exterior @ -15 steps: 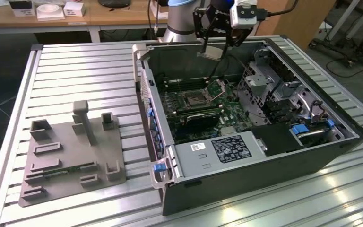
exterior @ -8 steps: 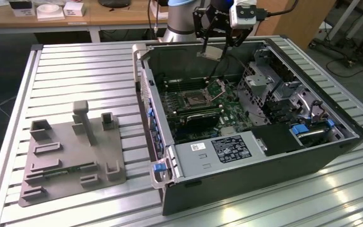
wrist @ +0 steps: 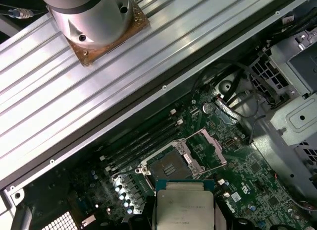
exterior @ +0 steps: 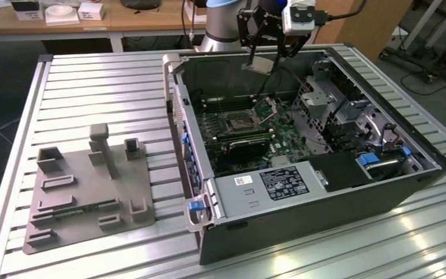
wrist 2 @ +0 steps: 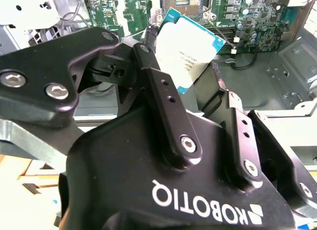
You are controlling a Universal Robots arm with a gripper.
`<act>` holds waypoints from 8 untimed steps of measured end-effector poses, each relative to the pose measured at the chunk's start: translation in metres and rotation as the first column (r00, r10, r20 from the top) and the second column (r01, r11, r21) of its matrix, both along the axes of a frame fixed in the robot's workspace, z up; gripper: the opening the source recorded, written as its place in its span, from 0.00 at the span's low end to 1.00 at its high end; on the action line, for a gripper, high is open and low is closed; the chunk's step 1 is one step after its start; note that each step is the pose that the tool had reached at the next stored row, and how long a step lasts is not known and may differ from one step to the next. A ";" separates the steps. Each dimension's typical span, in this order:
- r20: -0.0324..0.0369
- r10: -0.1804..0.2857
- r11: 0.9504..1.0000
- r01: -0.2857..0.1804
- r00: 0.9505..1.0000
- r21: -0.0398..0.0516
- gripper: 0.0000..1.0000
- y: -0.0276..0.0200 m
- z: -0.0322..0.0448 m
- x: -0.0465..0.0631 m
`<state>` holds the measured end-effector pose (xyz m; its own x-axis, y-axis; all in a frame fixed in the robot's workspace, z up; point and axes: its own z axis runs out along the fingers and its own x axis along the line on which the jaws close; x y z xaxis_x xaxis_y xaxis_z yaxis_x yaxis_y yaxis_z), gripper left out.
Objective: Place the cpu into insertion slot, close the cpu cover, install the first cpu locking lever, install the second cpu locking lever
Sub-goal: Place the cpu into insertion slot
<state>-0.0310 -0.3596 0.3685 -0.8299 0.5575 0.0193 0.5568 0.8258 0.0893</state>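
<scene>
- Ribbed metal tabletop point(exterior: 91, 87) carries an open computer case point(exterior: 324, 215) and, toward the exterior view's left, a grey fixture plate point(exterior: 83, 192).
- Black fingers point(wrist 2: 166, 96) are closed on the cpu point(wrist 2: 185, 46), pinching it by two opposite edges; its silvery top shows in both wrist views.
- The cpu hangs in the air over the open case, well apart from the green board point(wrist: 257, 180) below.
- The insertion slot point(wrist: 168, 165) lies uncovered on that board, with the cpu cover point(wrist: 216, 149) swung up just beside it.
</scene>
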 end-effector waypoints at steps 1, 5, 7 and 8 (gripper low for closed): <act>0.000 0.000 1.000 0.000 1.000 0.000 0.54 0.0000 0.0000 0.000; 0.000 -0.055 0.998 0.055 0.998 0.000 0.54 0.0000 -0.0002 0.000; 0.000 -0.088 0.996 0.088 0.996 0.000 0.54 0.0000 -0.0003 0.000; 0.000 -0.103 0.995 0.103 0.995 0.000 0.54 0.0000 -0.0004 0.000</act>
<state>-0.0310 -0.3596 0.3682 -0.7681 0.6400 0.0193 0.6389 0.7641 0.0894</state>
